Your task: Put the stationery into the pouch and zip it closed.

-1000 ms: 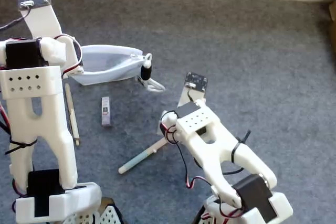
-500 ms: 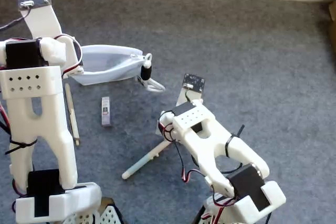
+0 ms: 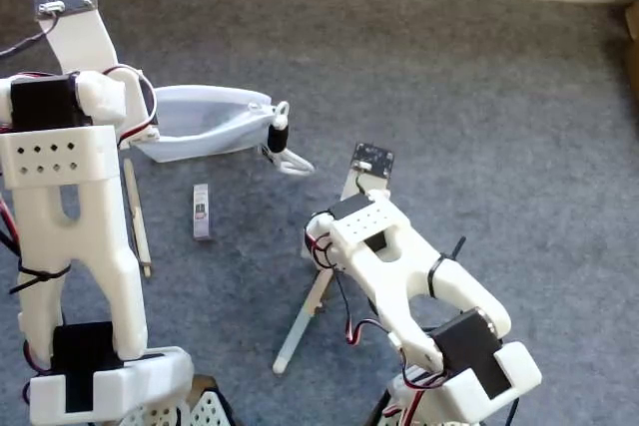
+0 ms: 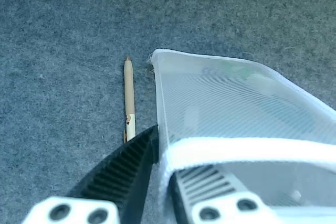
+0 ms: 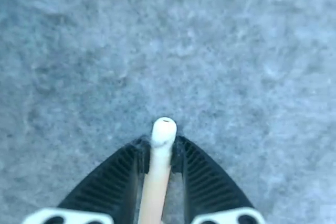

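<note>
A translucent white mesh pouch (image 3: 205, 122) lies open on the grey carpet at the back left; its zipper pull (image 3: 279, 135) is at the right end. My left gripper (image 4: 160, 153) is shut on the pouch (image 4: 231, 98) at its left rim. My right gripper (image 5: 157, 148) is shut on a white pen (image 5: 161, 132) near its end. In the high view that white pen (image 3: 300, 326) slants from the right gripper (image 3: 324, 268) down toward the table's front. A beige pen (image 3: 137, 216) and a small grey eraser (image 3: 202, 212) lie on the carpet in front of the pouch.
The beige pen (image 4: 128, 98) lies just beside the pouch's corner. A white key-ring loop (image 3: 292, 161) trails from the zipper end. Open carpet (image 3: 499, 127) spreads to the right and back. Both arm bases stand at the front edge.
The white pen in my right gripper has swung from pointing left across the carpet to pointing toward the front. The right arm shifted slightly. The left arm and pouch stayed put.
</note>
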You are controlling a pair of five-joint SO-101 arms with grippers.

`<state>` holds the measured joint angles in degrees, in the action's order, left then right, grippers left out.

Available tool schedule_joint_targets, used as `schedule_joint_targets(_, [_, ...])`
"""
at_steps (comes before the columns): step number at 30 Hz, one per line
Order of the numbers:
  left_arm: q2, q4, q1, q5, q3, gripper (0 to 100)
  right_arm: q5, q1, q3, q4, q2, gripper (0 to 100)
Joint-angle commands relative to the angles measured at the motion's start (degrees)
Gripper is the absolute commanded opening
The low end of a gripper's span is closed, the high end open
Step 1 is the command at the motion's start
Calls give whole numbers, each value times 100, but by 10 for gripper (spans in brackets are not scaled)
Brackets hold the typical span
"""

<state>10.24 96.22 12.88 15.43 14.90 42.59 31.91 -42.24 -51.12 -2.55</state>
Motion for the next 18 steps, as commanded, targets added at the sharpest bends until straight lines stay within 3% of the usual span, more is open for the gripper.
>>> schedule_joint_targets(1, [31,-211,-4,62,-127,7,26,4,101,66,66,5])
schedule_joint_targets(8, [40,-422,13,62,-347,7,-695,-13,92,-215,-699,5])
schedule_joint_targets(18, [57,-404,-4,62,-312,7,-738,-4,48,-497,-2791,5])
